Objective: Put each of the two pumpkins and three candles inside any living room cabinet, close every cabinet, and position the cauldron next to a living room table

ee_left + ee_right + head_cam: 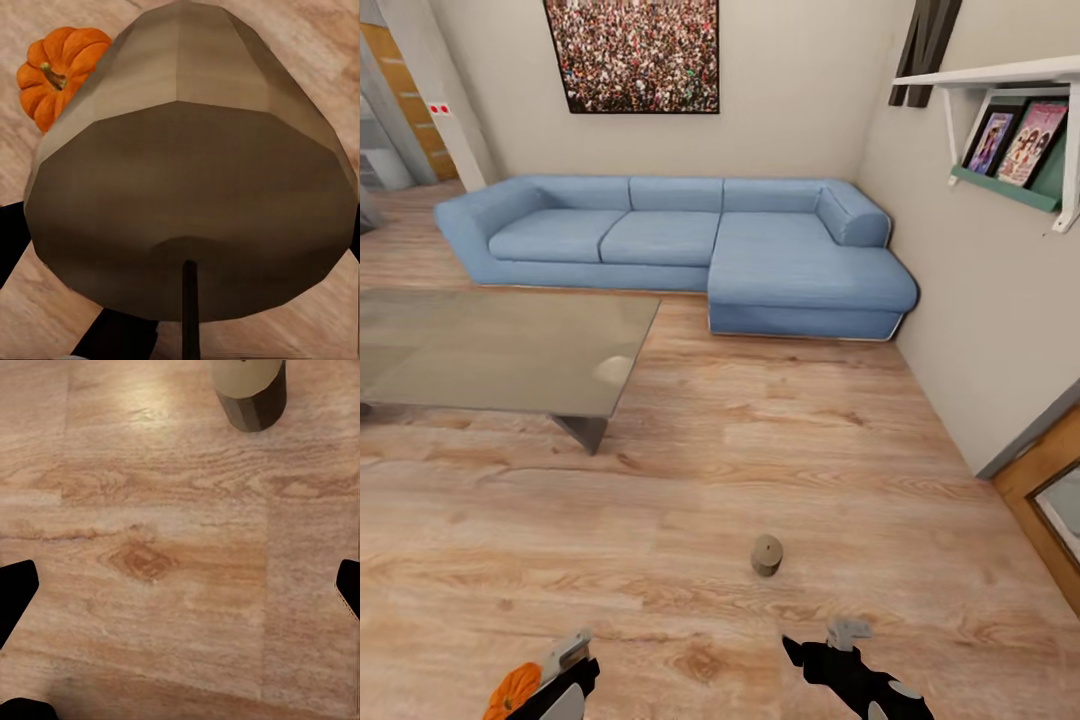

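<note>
Wood floor — one candle, a pumpkin, sofa, glass table.

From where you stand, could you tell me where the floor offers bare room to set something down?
Widest bare wood lies between the coffee table, the sofa and the right wall. It's tighter by the grippers: a candle stands ahead of the right gripper, a pumpkin beside the left gripper.

No text can be read; the covers on the shelf, upper right, are too blurred.
</note>
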